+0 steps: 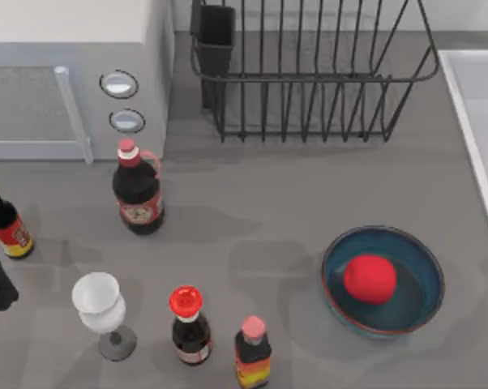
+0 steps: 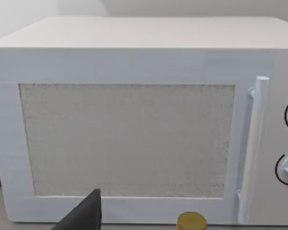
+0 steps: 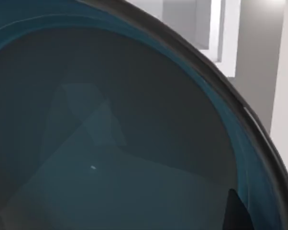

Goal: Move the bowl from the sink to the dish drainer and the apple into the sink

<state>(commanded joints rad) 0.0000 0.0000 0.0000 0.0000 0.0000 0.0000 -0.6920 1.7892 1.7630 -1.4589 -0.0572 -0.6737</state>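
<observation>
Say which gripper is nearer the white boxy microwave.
Left. The left gripper faces the door of the white boxy microwave; the right gripper is down at an empty teal-blue glazed bowl.

Kitchen counter, simulated; white microwave (image 1: 74, 81) at back left; black wire dish drainer (image 1: 309, 73) beside it; sink (image 1: 479, 121) rim at right edge; sauce bottles (image 1: 139, 190) and wine glass (image 1: 98, 304) on grey worktop (image 1: 252, 219).

Grey matte tabletop (image 1: 252, 203) w/ soft diffuse shadows, white microwave (image 1: 74, 73) set at far left, door handle (image 2: 251, 143) & two dials seen, pale wall behind, even lighting.
</observation>
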